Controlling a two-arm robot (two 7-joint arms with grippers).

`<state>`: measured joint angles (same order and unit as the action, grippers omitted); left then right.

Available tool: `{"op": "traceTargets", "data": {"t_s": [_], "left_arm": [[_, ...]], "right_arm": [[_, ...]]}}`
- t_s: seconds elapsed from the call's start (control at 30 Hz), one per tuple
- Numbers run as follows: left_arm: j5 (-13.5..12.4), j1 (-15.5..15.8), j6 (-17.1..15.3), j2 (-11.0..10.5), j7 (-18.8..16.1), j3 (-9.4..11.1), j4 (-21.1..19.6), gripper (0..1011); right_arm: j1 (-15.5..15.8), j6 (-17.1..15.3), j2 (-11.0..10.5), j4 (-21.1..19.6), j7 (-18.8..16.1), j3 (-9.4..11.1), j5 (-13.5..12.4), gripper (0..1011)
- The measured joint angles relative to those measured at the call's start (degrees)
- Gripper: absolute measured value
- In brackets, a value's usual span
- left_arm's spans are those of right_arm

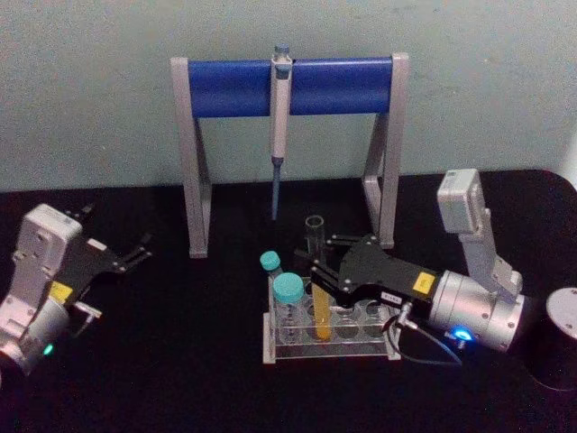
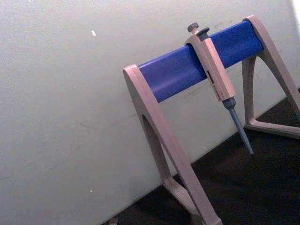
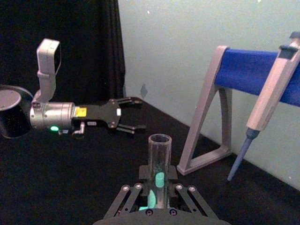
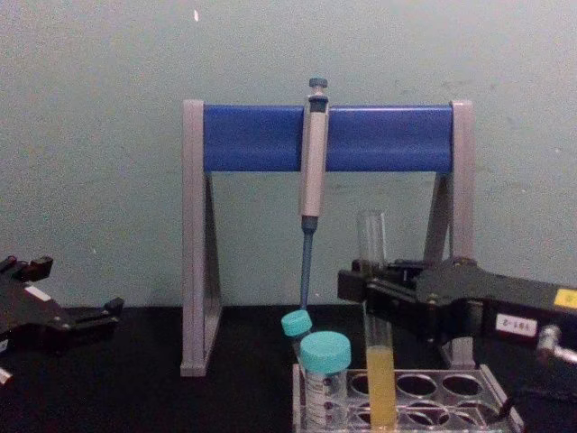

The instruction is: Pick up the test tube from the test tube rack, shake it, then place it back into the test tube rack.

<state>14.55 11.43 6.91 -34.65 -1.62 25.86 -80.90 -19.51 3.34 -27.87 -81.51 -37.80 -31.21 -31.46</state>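
The test tube [image 1: 315,236] stands upright with its yellow-filled lower end [image 4: 381,388] down in a middle hole of the clear test tube rack [image 1: 297,354]. My right gripper [image 1: 317,272] reaches in from the right and is shut on the test tube about halfway up, above the rack's top plate [image 4: 451,383]. In the right wrist view the tube [image 3: 159,154] rises between that gripper's fingers. My left gripper [image 1: 142,251] rests open at the table's left, well clear of the rack; it also appears across the table as the left gripper [image 3: 138,115].
A tall grey stand with a blue crossbar [image 1: 288,86] stands behind the rack, with a grey-blue pipette [image 1: 280,135] hanging from it. Two teal-capped tubes [image 1: 288,289] occupy the rack's left end. A dark cylinder [image 1: 559,338] sits at the far right.
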Motion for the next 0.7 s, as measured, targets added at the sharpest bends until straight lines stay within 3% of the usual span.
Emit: {"op": "traceTargets", "data": {"t_s": [0.33,0.7], "left_arm": [[0.0,0.0,0.0,0.0,0.0,0.0,0.0,1001],[0.0,0.0,0.0,0.0,0.0,0.0,0.0,1001]], "right_arm": [[1.9,-0.1,-1.2,-3.6,0.2,1.8,-1.5,227],[2.0,-1.7,-2.0,-7.1,1.9,3.7,-3.1,227]]}}
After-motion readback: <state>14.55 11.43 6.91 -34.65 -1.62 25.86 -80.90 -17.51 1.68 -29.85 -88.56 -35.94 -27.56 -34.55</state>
